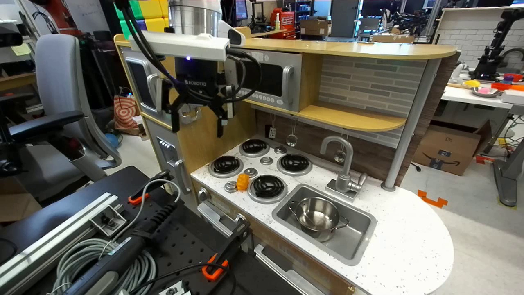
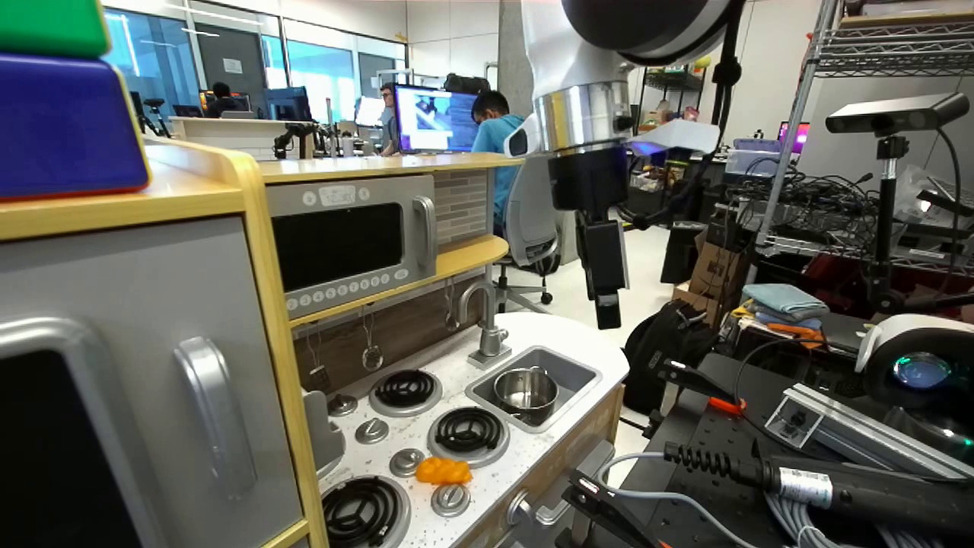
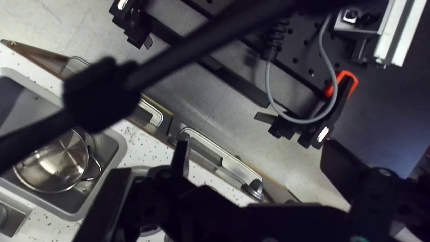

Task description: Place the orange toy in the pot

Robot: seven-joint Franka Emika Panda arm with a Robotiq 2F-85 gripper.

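The orange toy [image 1: 242, 182] is a small lumpy bright-orange piece. It lies on the white speckled counter among the burners and knobs, and it also shows in an exterior view [image 2: 444, 470]. It is not visible in the wrist view. The shiny steel pot [image 1: 317, 214] stands upright in the grey sink, with two wire handles; its visible inside is empty. It also shows in an exterior view [image 2: 526, 394] and at the left of the wrist view [image 3: 53, 161], partly behind a black cable. My gripper [image 1: 198, 127] is open and empty, high above the counter; its fingers [image 3: 256, 149] are wide apart.
The sink [image 1: 364, 239] has a tall faucet [image 1: 346, 164] behind it. Several burners [image 1: 268, 187] and knobs are beside the toy. A microwave [image 1: 266, 78] and wooden shelf [image 1: 352, 116] overhang the back. A black cart [image 1: 196, 246] with cables and orange clamps stands in front.
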